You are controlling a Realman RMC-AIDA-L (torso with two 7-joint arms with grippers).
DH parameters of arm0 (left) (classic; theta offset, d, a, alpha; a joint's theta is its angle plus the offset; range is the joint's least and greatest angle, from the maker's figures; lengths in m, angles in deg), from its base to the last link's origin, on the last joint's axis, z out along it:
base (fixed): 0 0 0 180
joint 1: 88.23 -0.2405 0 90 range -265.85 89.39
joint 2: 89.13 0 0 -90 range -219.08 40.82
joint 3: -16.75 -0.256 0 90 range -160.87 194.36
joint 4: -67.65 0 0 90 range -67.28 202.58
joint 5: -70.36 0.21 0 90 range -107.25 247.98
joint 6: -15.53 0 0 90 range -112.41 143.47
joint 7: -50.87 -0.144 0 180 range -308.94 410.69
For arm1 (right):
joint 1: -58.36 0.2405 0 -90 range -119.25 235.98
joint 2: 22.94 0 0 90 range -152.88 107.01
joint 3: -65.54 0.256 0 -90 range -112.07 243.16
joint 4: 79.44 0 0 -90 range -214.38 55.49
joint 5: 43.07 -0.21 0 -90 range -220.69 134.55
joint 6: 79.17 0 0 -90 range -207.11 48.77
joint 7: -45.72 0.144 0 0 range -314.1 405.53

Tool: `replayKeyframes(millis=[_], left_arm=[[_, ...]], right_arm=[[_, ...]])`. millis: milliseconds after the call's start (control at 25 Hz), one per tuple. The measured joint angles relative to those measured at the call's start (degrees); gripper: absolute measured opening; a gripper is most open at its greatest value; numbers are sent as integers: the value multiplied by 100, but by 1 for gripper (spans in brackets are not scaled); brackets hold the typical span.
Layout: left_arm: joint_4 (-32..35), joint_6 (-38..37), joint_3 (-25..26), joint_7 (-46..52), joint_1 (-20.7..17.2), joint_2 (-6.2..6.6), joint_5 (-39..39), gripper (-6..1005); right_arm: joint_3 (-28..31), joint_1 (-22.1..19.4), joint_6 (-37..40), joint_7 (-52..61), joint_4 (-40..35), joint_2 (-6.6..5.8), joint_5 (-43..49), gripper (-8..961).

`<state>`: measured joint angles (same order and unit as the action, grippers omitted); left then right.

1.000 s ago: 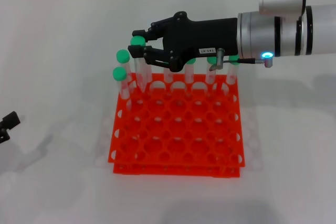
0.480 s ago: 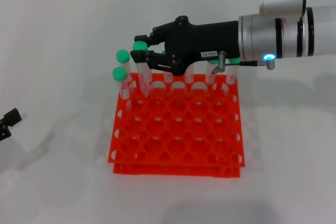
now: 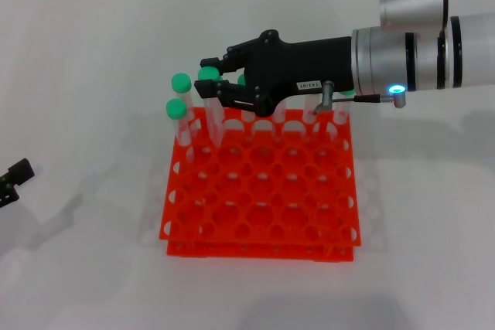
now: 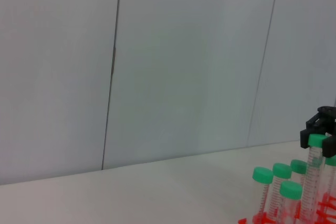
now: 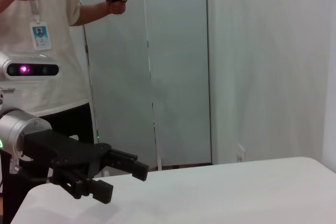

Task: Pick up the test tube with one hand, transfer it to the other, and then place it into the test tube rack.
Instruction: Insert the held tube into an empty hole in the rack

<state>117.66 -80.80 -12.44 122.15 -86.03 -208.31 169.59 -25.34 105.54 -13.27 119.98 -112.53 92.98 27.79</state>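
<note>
The orange-red test tube rack (image 3: 263, 199) stands mid-table. My right gripper (image 3: 206, 75), black with a white label on the arm with the blue light, reaches over the rack's back left corner. It is shut on a test tube (image 3: 213, 117) just under its green cap, and the tube stands upright with its lower end down among the rack's holes. The left wrist view shows this tube (image 4: 313, 182) and the right gripper's fingers (image 4: 318, 125) at its cap. My left gripper (image 3: 11, 179) is low at the table's left edge; the right wrist view shows it (image 5: 113, 179) open and empty.
Several other green-capped tubes stand in the rack: two at the left edge (image 3: 178, 110) and a row along the back (image 3: 313, 102). A person (image 5: 52, 51) stands behind the table in the right wrist view.
My right gripper has moved down and slightly right with the tube, lowering it into the rack's back left corner. The left gripper has barely shifted.
</note>
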Motion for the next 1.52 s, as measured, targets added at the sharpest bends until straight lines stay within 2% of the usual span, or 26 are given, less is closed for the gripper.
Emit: replayKeyframes(millis=[800,1520], left_arm=[[-82,70,-13,-47,139,0,79,895],[-153,80,-4,-62,219,0,158,895]], right_arm=[[-137,-207,-295,-61,-39,31,-10,265],[-362,-169,-459,-37,-61,18,-5,265]])
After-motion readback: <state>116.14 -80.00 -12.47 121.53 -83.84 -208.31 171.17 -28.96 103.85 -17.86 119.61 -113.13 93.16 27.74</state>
